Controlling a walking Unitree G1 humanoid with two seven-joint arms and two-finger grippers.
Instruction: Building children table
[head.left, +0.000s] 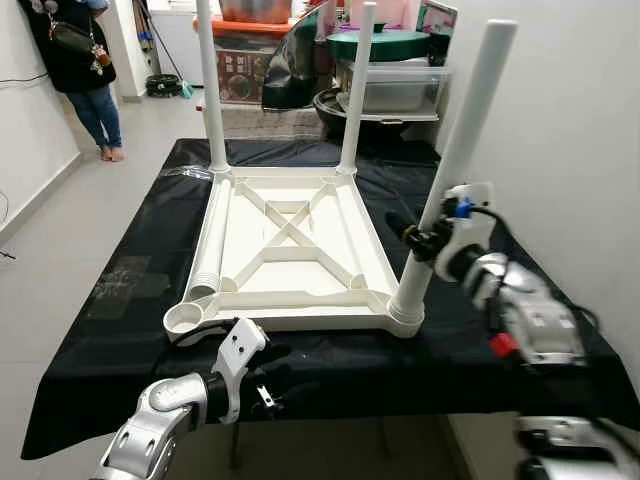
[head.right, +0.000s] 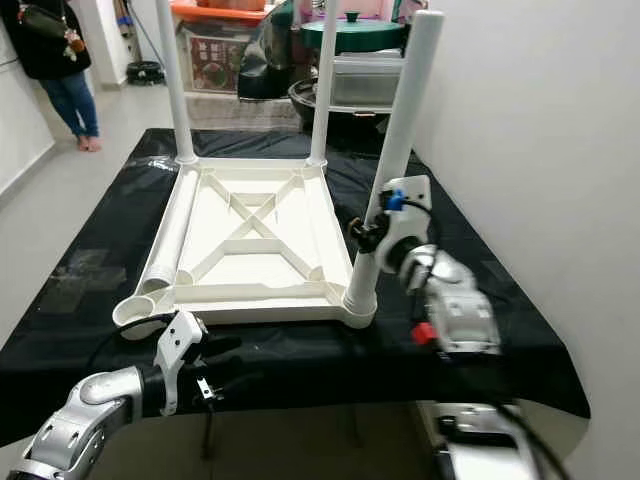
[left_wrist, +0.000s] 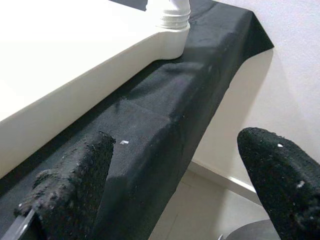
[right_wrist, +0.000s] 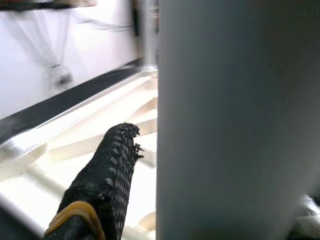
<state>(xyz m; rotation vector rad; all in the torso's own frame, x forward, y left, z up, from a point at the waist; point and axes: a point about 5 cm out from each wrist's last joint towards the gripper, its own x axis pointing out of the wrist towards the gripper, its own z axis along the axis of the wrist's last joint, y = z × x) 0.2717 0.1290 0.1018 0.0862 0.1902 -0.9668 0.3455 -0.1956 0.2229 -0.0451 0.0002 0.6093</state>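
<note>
Smooth matt white plastic tabletop (head.left: 290, 240) and legs (head.left: 455, 160); matt black woven cloth (head.left: 120, 300); rough-textured black fingers (left_wrist: 75, 185).

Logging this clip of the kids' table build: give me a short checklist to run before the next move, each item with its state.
1. Right claw on the near right leg: ok.
2. That leg seated straight in its socket: ok, it stands upright.
3. Two far legs upright: ok.
4. Near left socket filled: not ok, empty.
5. Fourth leg within reach: ok, lying inside the tabletop.
6. Left claw free: ok, open at the cloth's front edge.
</note>
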